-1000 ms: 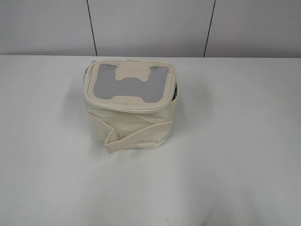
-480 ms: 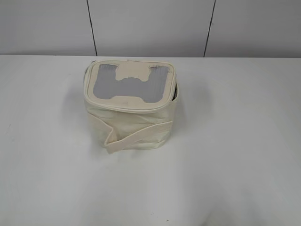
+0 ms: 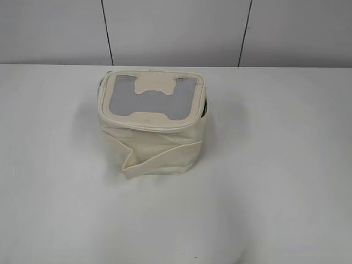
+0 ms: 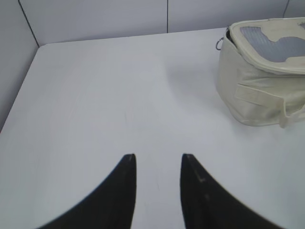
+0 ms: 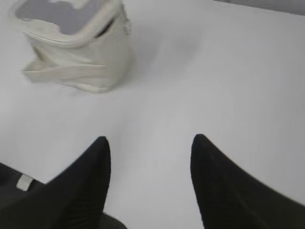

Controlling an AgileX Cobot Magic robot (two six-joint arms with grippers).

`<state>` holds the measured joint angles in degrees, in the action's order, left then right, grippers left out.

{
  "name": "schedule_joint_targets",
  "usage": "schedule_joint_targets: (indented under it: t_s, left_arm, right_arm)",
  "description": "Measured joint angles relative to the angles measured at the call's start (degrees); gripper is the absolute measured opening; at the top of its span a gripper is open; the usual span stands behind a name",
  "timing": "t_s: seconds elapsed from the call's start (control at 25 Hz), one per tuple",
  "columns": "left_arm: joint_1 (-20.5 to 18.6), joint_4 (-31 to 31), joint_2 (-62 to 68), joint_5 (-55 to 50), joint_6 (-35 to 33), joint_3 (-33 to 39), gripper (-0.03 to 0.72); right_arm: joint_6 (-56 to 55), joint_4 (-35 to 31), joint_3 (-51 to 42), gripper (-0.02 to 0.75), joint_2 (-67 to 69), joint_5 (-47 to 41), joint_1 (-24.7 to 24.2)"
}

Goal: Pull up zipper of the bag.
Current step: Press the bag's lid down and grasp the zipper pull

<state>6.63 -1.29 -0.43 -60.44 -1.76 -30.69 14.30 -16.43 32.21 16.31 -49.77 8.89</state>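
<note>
The cream-white bag [image 3: 152, 124] stands on the white table, lid up, with grey window panels and an H-shaped patch. It also shows in the left wrist view [image 4: 262, 76] and the right wrist view [image 5: 76, 45]. The zipper [image 3: 148, 125] runs round the lid rim; a dark gap shows on the right side [image 3: 205, 108]. A silver ring pull [image 4: 219, 44] hangs at the bag's corner. My left gripper [image 4: 157, 156] is open and empty, well short of the bag. My right gripper [image 5: 150, 139] is open and empty, apart from the bag. Neither gripper shows in the exterior view.
The white table [image 3: 275, 165] ends at a grey panelled wall [image 3: 176, 33] behind the bag. In the left wrist view a side wall [image 4: 14, 57] stands at the table's left edge. The bag's wide strap [image 3: 159, 158] hangs across its front.
</note>
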Motion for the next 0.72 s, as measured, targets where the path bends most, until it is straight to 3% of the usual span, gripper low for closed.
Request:
schedule_joint_targets:
  t_s: [0.24, 0.36, 0.52, 0.72]
  left_arm:
    - [0.00, 0.00, 0.00, 0.00, 0.00, 0.00, 0.237]
    - [0.00, 0.00, 0.00, 0.00, 0.00, 0.00, 0.237]
    - [0.22, 0.13, 0.00, 0.00, 0.00, 0.00, 0.237]
    - [0.53, 0.36, 0.00, 0.00, 0.00, 0.00, 0.237]
  right_arm:
    - [30.10, -26.52, 6.95, 0.431, 30.20, 8.16, 0.00]
    - [42.20, -35.69, 14.31, 0.431, 47.05, 8.88, 1.11]
    - [48.09, -38.89, 29.33, 0.431, 67.96, 8.41, 5.95]
    - [48.78, -39.48, 52.66, 0.431, 90.22, 0.47, 9.99]
